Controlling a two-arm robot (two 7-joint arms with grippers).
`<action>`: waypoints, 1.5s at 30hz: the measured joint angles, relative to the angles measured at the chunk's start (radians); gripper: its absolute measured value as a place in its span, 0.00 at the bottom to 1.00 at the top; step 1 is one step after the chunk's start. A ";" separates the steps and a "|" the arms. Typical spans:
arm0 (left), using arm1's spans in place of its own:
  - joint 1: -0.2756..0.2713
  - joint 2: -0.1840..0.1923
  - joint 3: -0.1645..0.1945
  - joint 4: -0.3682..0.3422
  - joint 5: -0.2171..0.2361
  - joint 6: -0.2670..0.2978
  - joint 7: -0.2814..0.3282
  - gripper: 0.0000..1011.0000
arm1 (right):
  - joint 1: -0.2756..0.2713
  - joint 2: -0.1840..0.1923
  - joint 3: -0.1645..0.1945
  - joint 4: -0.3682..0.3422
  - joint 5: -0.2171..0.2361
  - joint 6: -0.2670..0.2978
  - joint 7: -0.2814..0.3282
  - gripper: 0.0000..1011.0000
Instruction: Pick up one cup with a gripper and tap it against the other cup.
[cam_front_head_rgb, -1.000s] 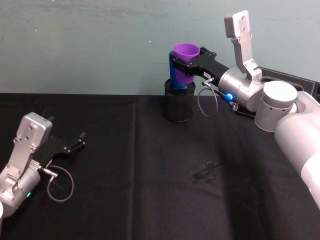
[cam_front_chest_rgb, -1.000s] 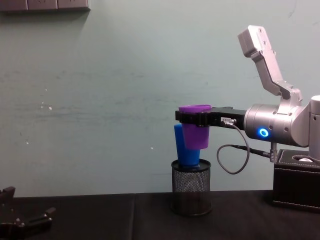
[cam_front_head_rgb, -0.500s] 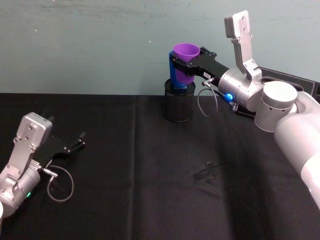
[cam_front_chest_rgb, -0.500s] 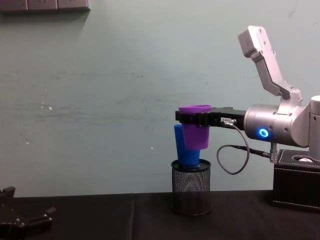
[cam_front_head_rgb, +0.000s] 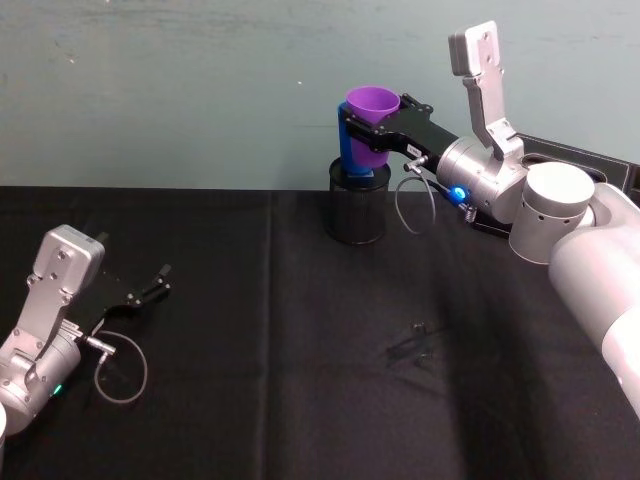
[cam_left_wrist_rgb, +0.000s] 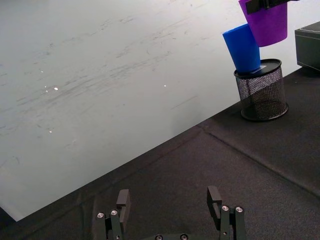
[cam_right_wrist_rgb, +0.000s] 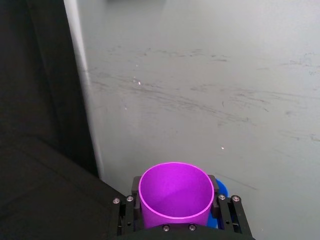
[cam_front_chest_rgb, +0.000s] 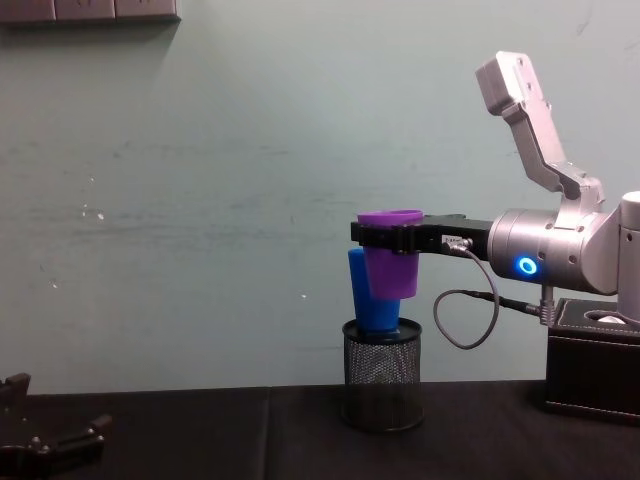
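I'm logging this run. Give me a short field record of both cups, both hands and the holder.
purple cup: upright, in the air, clamped in the right hand
blue cup: standing on top of the upturned mesh holder, right beside the purple cup; contact unclear
mesh holder: standing on the black table, far side
right hand: shut on purple cup
left hand: open, parked low at the table's left

Very little differs from a second ago; no shift can be made out at the left gripper (cam_front_chest_rgb: 55, 412), well to the left of the black mesh holder (cam_front_chest_rgb: 381, 385); in the chest view its outstretched finger sits where it did; above the holder, the purple cup (cam_front_chest_rgb: 391, 255) in the right gripper (cam_front_chest_rgb: 388, 237) shows no shift that can be told.
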 joint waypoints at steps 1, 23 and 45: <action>0.000 0.000 0.000 0.000 0.000 0.000 0.000 1.00 | 0.000 0.000 0.000 0.000 0.000 0.000 0.000 0.75; 0.000 0.000 0.000 0.000 0.000 0.000 0.000 1.00 | 0.000 0.000 0.000 0.000 0.000 0.000 0.000 0.75; 0.000 0.000 0.000 0.000 0.000 0.000 0.000 1.00 | -0.051 0.017 0.004 -0.102 0.001 0.044 0.003 0.75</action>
